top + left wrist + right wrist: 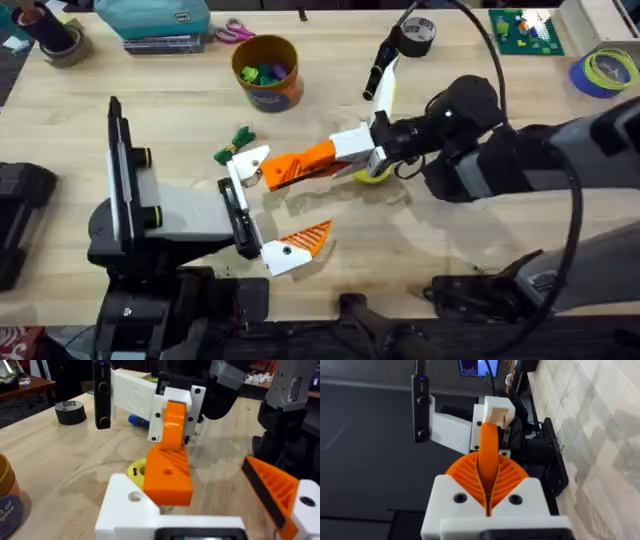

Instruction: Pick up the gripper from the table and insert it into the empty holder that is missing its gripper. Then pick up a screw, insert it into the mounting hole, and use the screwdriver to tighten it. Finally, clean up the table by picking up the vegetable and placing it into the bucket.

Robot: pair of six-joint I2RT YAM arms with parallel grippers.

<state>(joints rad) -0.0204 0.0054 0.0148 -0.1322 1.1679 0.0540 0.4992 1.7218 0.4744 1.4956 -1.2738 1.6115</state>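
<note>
So in the overhead view the right arm's gripper point(345, 152) reaches across from about 3 o'clock toward the middle of the light wooden table point(150, 110), and its two orange ribbed pads are pinched together on the small loose orange plastic wedge-shaped finger point(295, 168), holding it roughly level and pointing toward 9 o'clock. In the right wrist view you can see that finger point(489, 455) squeezed edge-on between the ribbed pads point(465, 477), with its far end right up at the small white angular plastic finger mount point(497, 410) on the left arm. The left arm's gripper point(262, 210) sits near center, a bit toward 7 o'clock, and it's spread wide open: one side is the bare white mount point(247, 165), the other has its own orange ribbed wedge point(305, 238) at about 6 o'clock. From the left wrist view, the orange finger's point(169, 467) blocky end touches the white mount point(131, 502), but I can't tell if it's seated. The tiny green leafy toy vegetable point(236, 143) lies just beside the mount, toward 10 o'clock. The small round orange-brown cup with a dark blue label band point(267, 72) stands up at 12 o'clock with colourful toys inside. A black tape roll point(417, 36) sits toward 1 o'clock.
</note>
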